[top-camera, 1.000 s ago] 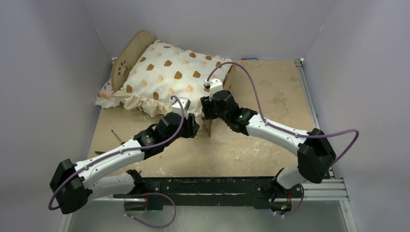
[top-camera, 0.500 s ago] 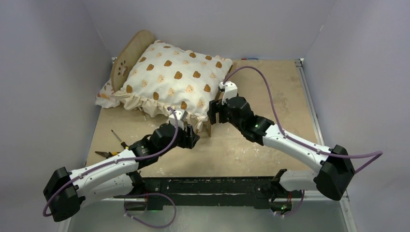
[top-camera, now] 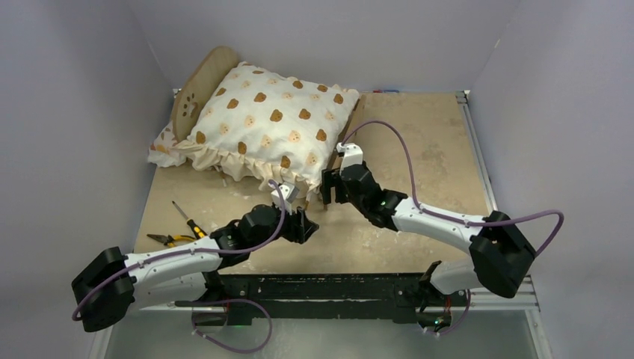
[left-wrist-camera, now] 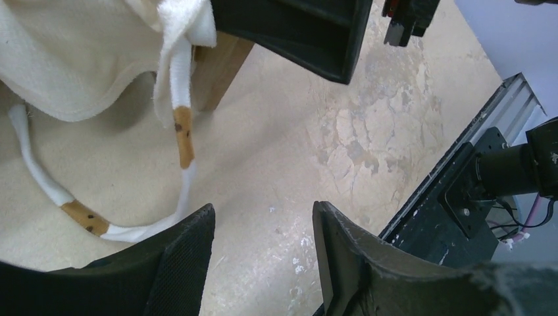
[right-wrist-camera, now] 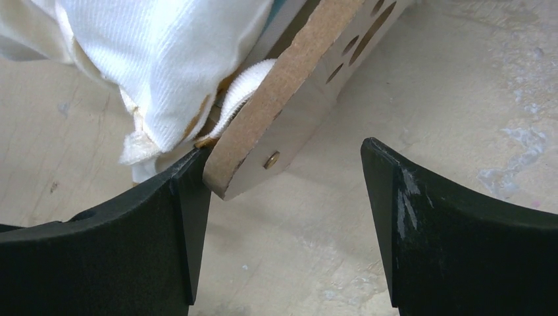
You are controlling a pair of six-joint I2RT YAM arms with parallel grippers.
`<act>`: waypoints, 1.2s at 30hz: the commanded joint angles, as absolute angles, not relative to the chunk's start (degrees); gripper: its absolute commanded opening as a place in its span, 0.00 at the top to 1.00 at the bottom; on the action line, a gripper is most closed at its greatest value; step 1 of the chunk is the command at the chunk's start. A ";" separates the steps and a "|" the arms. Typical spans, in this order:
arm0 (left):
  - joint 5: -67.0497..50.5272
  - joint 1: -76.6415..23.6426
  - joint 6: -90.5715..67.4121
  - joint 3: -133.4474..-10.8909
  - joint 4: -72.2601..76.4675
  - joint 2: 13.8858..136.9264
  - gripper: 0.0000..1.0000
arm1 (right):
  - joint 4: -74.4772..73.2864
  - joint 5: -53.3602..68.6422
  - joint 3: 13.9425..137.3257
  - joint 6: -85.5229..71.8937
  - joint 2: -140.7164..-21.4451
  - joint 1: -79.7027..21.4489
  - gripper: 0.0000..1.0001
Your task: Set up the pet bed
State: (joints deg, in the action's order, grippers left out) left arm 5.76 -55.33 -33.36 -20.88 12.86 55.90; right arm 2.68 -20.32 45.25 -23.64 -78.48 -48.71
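Note:
The pet bed stands at the table's back left, its rounded wooden headboard (top-camera: 203,81) upright. A cream bear-print cushion (top-camera: 269,123) lies over the frame and hides its base. The low footboard (top-camera: 327,187) with paw cutouts (right-wrist-camera: 296,85) shows under the cushion's near corner. My right gripper (top-camera: 331,187) (right-wrist-camera: 284,210) is open just in front of that footboard, whose corner sits beside one finger (right-wrist-camera: 187,217). My left gripper (top-camera: 303,223) (left-wrist-camera: 263,217) is open over bare table, with nothing between its fingers. The cushion's ruffle (left-wrist-camera: 179,99) hangs ahead of it.
A screwdriver (top-camera: 187,219) and pliers (top-camera: 168,239) lie on the table's left side, near my left forearm. A small floral pillow (top-camera: 163,149) sits beside the headboard. Walls close in the left, back and right. A black rail (top-camera: 336,288) runs along the near edge.
Both grippers have opened and drawn back from the cushion's near edge toward me. The cushion now lies spread over the bed. The left arm's retreat has uncovered the tools.

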 commanded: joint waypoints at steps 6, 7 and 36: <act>7.06 -56.78 -31.29 -19.13 33.80 66.46 0.45 | 8.08 -23.93 42.48 -23.03 -74.03 -40.00 0.17; 7.16 -57.04 -30.83 -19.13 36.92 68.79 0.45 | 8.43 -23.58 42.27 -23.09 -74.04 -39.31 0.17; 24.34 -57.92 -2.67 -22.48 101.76 116.21 0.20 | 18.36 -15.74 36.53 -23.55 -76.35 -36.45 0.17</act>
